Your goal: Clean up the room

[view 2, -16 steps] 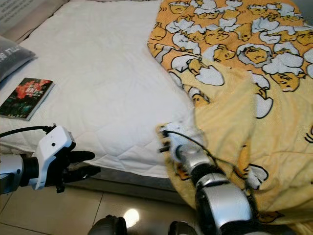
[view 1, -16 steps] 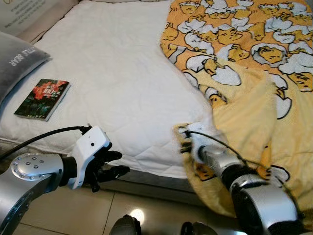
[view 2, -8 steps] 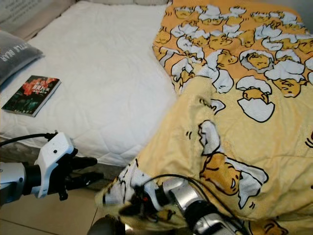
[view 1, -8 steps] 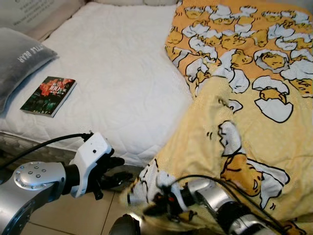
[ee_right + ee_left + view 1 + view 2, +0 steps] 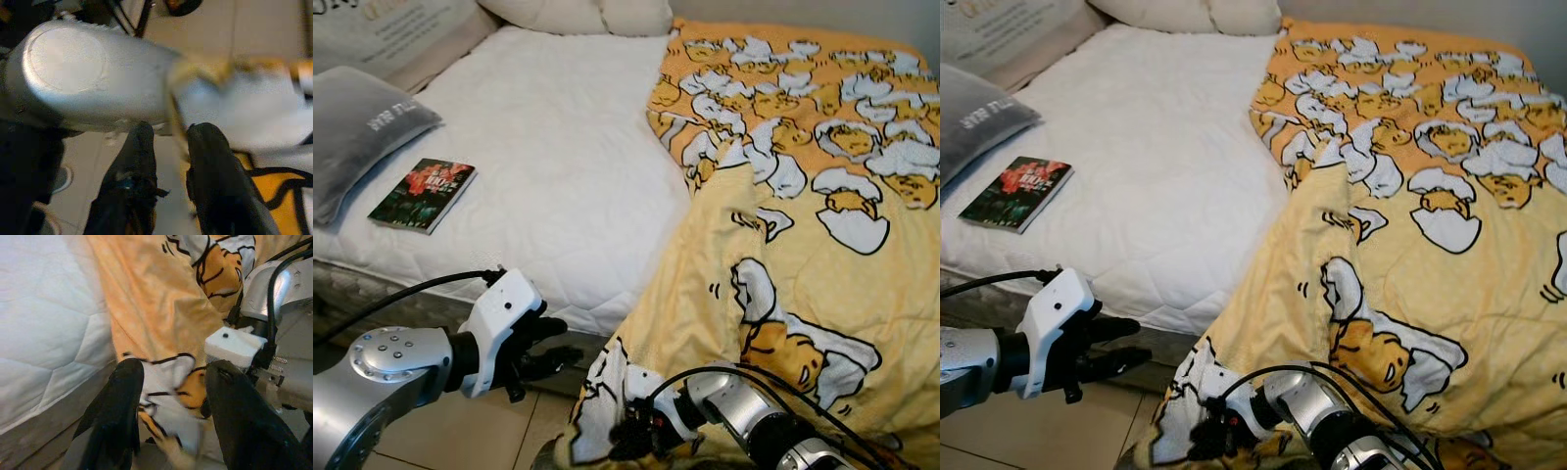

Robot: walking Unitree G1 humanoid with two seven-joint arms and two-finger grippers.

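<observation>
A yellow blanket (image 5: 803,196) printed with ducks and eggshells covers the right half of the white mattress (image 5: 538,166) and hangs over its front edge. My right gripper (image 5: 631,439) is low by the floor, open at the blanket's hanging corner (image 5: 171,387). My left gripper (image 5: 558,343) hovers open and empty by the bed's front edge, left of that corner. In the left wrist view its black fingers (image 5: 117,411) frame the blanket corner and the right gripper's white body (image 5: 234,345). In the right wrist view the blanket's blurred edge (image 5: 178,112) runs between the right fingers (image 5: 139,171).
A book (image 5: 423,194) with a red cover lies at the mattress's left front. Beside it is a grey pillow (image 5: 362,132), and white pillows (image 5: 587,15) sit at the head. Tiled floor (image 5: 460,441) lies below the bed edge.
My right gripper has pulled the blanket corner from the bed's edge left and toward me, unfolding the blanket over the front edge. The head view has shifted. The left gripper has barely moved.
</observation>
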